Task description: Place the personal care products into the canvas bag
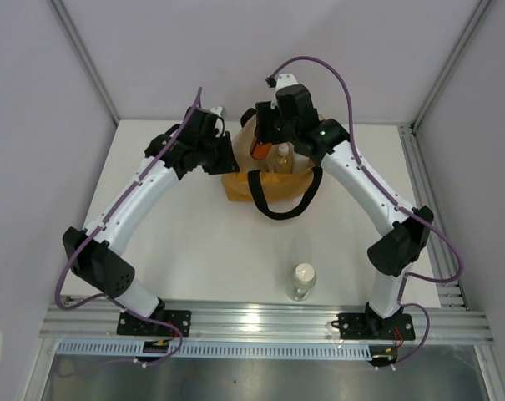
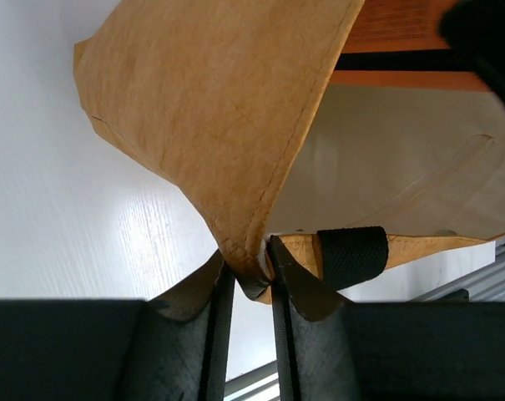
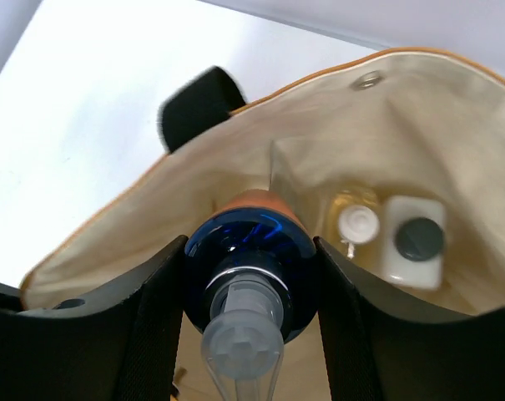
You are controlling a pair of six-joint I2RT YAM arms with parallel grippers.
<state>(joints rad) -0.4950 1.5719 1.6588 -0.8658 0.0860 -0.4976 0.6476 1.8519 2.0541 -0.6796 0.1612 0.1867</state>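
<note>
Surface: you are working on a white table (image 1: 202, 242), closed in by pale wall panels on the left, far and right sides.
Near edge: a metal rail (image 1: 260, 322) runs along it from left to right.
Far middle: the canvas bag (image 1: 235, 185) sits on the table, mouth up. Its black loop handle (image 1: 281, 210) droops onto the tabletop on the near side.
Near, right of centre: you have one yellowish bottle (image 1: 302, 281) standing pale cap up, just short of the rail and well apart from the bag.

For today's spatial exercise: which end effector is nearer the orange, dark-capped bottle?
Right. The right end effector grips the orange bottle at the mouth of the canvas bag; the left end effector pinches its rim.
</note>
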